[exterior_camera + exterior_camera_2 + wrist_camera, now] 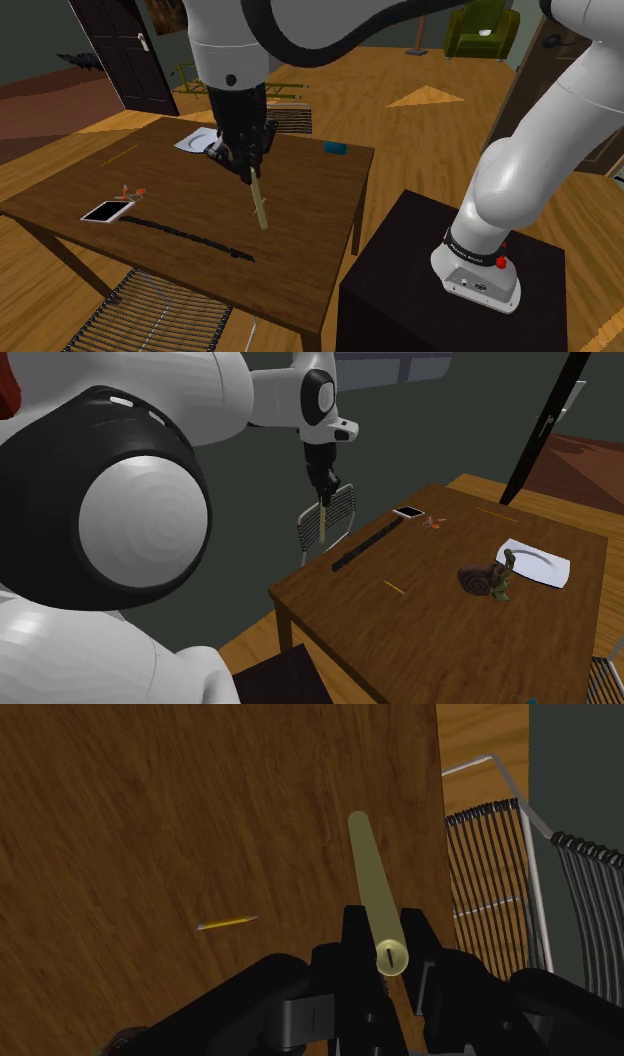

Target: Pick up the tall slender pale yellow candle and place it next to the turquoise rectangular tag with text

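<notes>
No writing can be read anywhere; whatever is printed on the turquoise tag (334,148) is too small to be made out. 1 tall, slender pale yellow candle (260,205) is seen, and it is clasped between the jaws, which are closed on its upper end so that 1 black finger is pressed to each side. In the wrist view the candle's (373,874) flat top with a dark wick slot is seen between the jaws, and its shaft runs away from them over the brown wooden desk (300,250), close to the desk's edge. The candle (323,524) is held raised above the desk and slightly tilted. The 1 tag lies flat near the desk's far edge, toward the shoulder view's right, well apart from the candle. Also counted on the desk are 1 white plate (192,141), 1 white-edged phone (105,212), 1 long black strip (190,238), 1 snail figure (483,579), 1 yellow pencil (228,921) and 1 thin yellow stick (120,155). 2 wire chairs are seen on the floor beside the desk.
</notes>
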Motion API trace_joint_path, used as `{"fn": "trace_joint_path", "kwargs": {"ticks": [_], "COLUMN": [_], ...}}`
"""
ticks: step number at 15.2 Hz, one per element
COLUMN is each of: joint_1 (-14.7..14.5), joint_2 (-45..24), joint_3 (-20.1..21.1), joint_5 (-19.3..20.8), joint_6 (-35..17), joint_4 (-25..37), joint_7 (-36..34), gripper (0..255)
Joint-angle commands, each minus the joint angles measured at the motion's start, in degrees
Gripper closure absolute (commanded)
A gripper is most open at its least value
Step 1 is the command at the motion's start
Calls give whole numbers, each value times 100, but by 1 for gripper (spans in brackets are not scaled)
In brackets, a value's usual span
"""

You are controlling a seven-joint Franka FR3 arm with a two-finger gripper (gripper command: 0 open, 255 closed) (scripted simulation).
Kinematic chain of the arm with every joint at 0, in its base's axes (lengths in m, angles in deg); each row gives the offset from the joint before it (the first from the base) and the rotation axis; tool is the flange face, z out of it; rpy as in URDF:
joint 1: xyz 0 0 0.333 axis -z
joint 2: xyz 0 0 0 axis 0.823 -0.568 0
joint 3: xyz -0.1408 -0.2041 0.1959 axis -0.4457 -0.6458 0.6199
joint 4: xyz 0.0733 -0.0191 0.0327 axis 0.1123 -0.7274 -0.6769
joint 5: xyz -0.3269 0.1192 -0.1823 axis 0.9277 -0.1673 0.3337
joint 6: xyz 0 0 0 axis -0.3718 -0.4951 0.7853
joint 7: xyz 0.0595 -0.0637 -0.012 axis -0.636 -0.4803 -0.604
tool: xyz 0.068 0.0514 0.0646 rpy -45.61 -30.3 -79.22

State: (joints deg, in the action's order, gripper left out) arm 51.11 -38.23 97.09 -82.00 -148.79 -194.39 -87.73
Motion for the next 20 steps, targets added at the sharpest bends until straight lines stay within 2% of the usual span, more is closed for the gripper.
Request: {"fn": "trace_joint_path", "kwargs": {"ticks": [1,11,15,20], "joint_1": [8,49,149,238], "joint_2": [2,-164,492,1096], "joint_3": [-17,-9,-570,-1235], "joint_5": [3,108,-199,-332], "joint_6": [170,949,916,925], "joint_4": [165,1083,463,-144], "joint_7": [13,-29,703,1520], "gripper": [255,255,255,255]}}
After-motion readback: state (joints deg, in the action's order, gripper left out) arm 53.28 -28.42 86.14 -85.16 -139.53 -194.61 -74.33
